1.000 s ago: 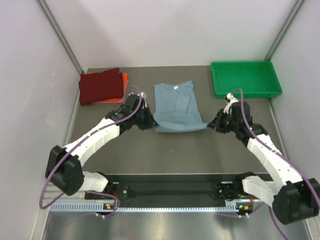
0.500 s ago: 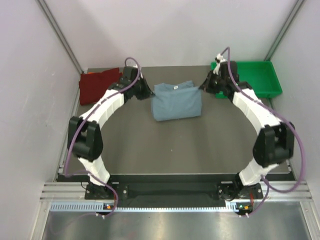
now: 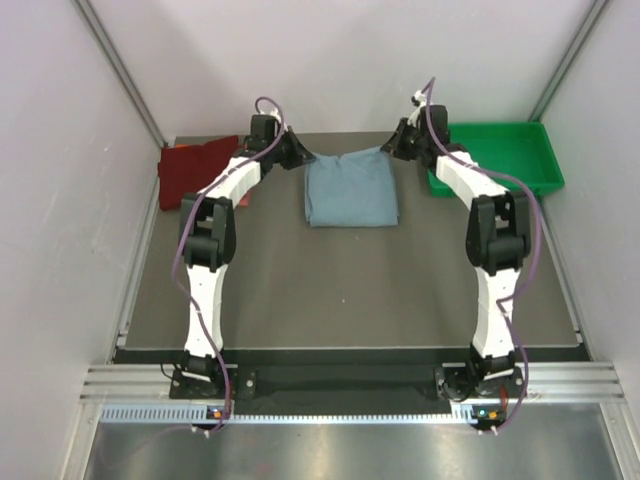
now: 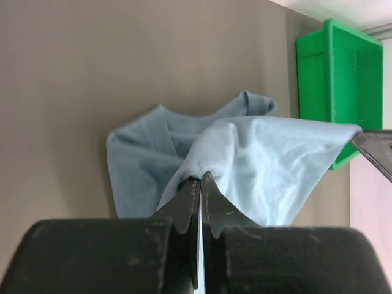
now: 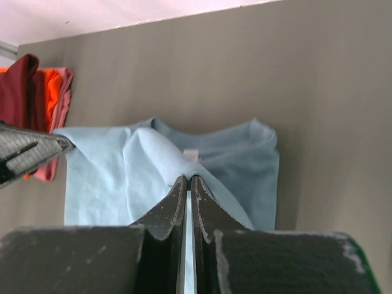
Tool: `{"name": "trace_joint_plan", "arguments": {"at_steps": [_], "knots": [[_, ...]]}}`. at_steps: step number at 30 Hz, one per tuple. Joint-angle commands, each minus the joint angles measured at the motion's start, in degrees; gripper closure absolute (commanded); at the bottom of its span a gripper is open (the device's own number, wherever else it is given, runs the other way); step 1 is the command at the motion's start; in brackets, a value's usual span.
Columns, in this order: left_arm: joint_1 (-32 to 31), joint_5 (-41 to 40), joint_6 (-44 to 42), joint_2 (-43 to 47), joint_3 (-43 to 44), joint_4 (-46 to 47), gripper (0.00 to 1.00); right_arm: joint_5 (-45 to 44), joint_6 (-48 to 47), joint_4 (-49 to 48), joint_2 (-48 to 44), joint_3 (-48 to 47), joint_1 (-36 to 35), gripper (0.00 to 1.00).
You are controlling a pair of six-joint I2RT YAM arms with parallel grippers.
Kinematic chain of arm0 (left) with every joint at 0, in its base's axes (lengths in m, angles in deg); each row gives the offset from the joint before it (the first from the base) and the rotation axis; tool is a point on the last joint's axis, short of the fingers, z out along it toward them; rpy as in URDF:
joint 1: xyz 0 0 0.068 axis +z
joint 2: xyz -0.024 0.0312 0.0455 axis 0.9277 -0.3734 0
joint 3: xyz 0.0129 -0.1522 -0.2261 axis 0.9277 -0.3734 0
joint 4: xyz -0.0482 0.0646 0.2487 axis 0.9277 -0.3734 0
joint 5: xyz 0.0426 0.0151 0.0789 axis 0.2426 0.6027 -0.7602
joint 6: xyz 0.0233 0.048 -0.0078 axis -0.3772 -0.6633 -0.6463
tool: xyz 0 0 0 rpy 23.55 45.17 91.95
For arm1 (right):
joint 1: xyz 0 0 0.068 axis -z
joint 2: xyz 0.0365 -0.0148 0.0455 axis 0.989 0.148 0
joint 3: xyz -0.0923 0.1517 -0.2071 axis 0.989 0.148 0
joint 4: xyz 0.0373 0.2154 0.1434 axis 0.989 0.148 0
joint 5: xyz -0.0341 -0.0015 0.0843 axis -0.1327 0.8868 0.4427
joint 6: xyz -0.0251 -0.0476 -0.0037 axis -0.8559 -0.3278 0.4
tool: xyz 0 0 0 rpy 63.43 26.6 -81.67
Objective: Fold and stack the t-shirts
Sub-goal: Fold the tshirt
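Grey-blue shirt [image 3: 350, 192] lies doubled over on the far middle of the table [image 3: 300, 290]. We hold its top layer stretched between the left gripper [image 3: 293, 153] and the right gripper [image 3: 397, 145], both pinched fully closed on a corner. If one side lets go first, we think the layer may fall crooked and spoil the fold.
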Motion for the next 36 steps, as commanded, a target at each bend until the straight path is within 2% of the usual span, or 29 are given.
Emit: {"name": "trace_joint_plan", "arguments": {"at_steps": [1,7,9,10,11,14,16,21,24,27,30,33,36], "knots": [[1.0,2.7,0.9,-5.6,7.2,6.3,1.0,2.6,1.5,-6.5,5.7,-7.6,0.9,1.0],[2.5,2.8,2.8,-11.8,12.2,8.1,0.99,2.1,3.4,-8.7,9.8,-9.2,2.1,0.93],[3.0,3.3,3.0,-13.0,13.8,8.1,0.87,2.4,3.8,-9.2,11.1,-9.7,2.8,0.82],[3.2,4.0,3.2,-13.7,14.2,8.1,0.83,2.8,3.9,-9.3,11.6,-9.9,3.1,0.79],[3.5,4.7,3.1,-13.7,14.7,8.1,0.74,3.3,4.1,-9.4,11.9,-10.0,3.7,0.79],[4.1,4.8,-0.3,-11.1,15.1,5.3,0.68,4.8,3.9,-9.2,9.4,-7.3,4.4,0.75],[4.1,2.9,-3.2,-6.5,14.6,2.0,0.64,4.8,2.0,-8.9,6.9,-5.2,4.5,0.68],[2.8,0.6,-9.4,5.9,3.6,-1.3,0.62,8.1,-1.5,-3.1,-0.1,0.1,4.3,0.66],[0.8,2.2,-10.7,11.8,-8.1,0.3,0.62,12.3,-3.9,0.6,-2.1,1.9,3.6,0.69],[-2.4,4.3,-10.8,15.1,-13.7,3.2,0.62,15.3,-5.8,1.2,-3.2,5.2,3.0,0.71],[-5.9,1.6,-12.6,14.4,-17.9,4.2,0.62,16.3,-6.1,1.7,-2.1,7.2,2.8,0.72],[-6.1,2.5,-10.6,10.6,-17.8,5.5,0.63,16.2,-6.8,2.2,0.1,8.0,2.8,0.73],[-5.9,-0.7,-11.3,7.3,-17.8,6.7,0.63,14.5,-7.3,2.0,2.7,7.9,2.9,0.73]]}}
